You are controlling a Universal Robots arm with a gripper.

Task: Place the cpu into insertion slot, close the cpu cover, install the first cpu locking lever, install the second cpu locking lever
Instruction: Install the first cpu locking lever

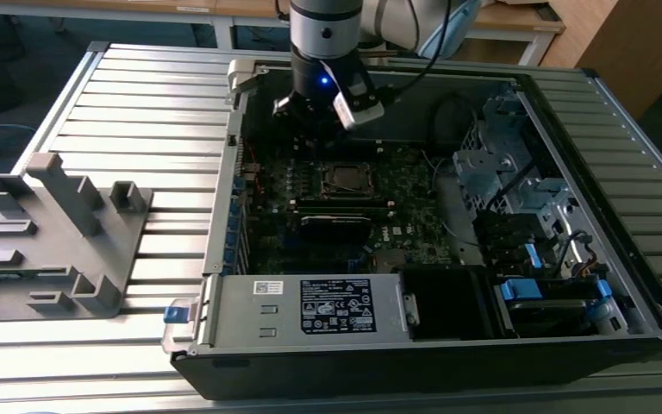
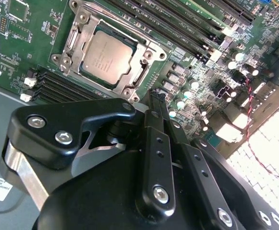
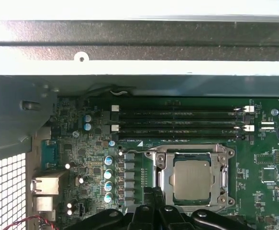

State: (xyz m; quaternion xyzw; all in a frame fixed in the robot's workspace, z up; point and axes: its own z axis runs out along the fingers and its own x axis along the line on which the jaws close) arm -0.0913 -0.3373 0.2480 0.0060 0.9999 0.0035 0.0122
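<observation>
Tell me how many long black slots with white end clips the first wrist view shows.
2. One memory slot lies nearer the case wall; the second runs beside it, nearer the cpu cover. Slots without white clips may lie alongside, hard to tell.

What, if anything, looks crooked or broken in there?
Nothing stands out. The cpu lies flat and square in its socket, the cpu cover sits level around it, and the pincer is close beside one edge of the socket.
</observation>
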